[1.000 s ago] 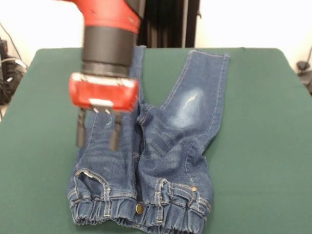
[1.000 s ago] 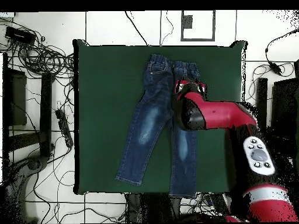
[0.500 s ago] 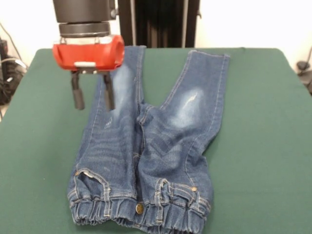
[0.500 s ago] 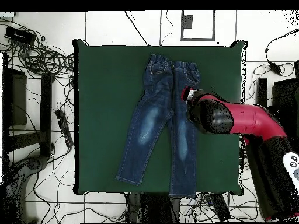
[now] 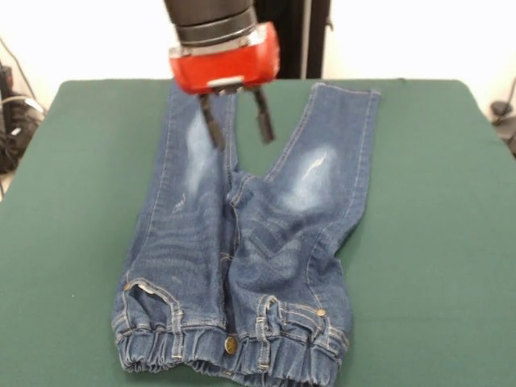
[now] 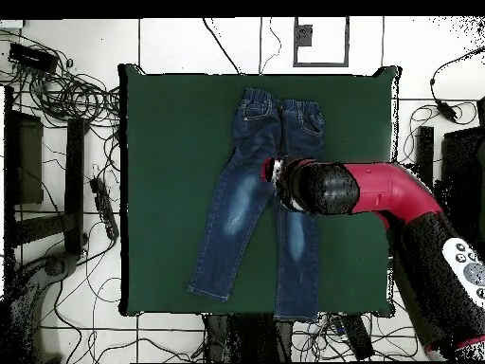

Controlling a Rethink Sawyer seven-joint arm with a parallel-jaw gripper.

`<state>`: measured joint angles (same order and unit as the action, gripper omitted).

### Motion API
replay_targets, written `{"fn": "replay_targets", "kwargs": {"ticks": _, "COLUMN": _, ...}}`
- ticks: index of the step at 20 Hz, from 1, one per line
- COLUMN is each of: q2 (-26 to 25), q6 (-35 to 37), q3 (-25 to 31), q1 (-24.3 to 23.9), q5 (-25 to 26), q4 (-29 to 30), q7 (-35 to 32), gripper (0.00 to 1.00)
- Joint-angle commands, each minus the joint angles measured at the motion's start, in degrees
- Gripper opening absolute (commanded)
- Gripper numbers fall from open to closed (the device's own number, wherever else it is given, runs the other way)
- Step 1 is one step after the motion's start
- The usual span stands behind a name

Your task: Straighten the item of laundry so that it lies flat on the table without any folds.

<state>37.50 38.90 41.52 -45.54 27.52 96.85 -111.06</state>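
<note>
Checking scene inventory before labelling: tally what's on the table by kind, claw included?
Jeans: 1, blue denim, spread on the green table
Claw: 1, open, above the legs
Table: 1
Total: 3

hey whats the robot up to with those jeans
A red and black robot arm is working on a small pair of blue jeans spread on a green table. Its claw hangs open above the spot where the two legs part, holding nothing. The jeans lie mostly flat, legs apart, with some wrinkles near the crotch.
</note>
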Motion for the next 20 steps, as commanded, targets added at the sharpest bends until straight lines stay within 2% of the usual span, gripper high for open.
{"fn": "replay_targets", "kwargs": {"ticks": 1, "q2": -1.6, "q6": 19.89, "q3": 8.88, "q1": -0.69, "q5": -3.18, "q4": 10.33, "q7": 21.97, "gripper": 1.0}}
{"fn": "replay_targets", "kwargs": {"ticks": 4, "q2": -2.02, "q6": 24.04, "q3": 7.59, "q1": -0.28, "q5": -2.54, "q4": 10.4, "q7": 21.55, "gripper": 1.0}}
{"fn": "replay_targets", "kwargs": {"ticks": 7, "q2": -4.77, "q6": 30.37, "q3": 4.84, "q1": 0.92, "q5": -2.5, "q4": 9.16, "q7": 20.37, "gripper": 1.0}}
{"fn": "replay_targets", "kwargs": {"ticks": 10, "q2": -7.26, "q6": 32.41, "q3": 3.32, "q1": 1.67, "q5": -1.32, "q4": 8.09, "q7": 19.54, "gripper": 1.0}}
{"fn": "replay_targets", "kwargs": {"ticks": 16, "q2": -12.42, "q6": 27.39, "q3": 4.16, "q1": 1.19, "q5": -2.01, "q4": 7.94, "q7": 15.94, "gripper": 1.0}}
{"fn": "replay_targets", "kwargs": {"ticks": 20, "q2": -15.61, "q6": 20.21, "q3": 1.48, "q1": 2.5, "q5": 1.51, "q4": 7.74, "q7": 11.37, "gripper": 1.0}}
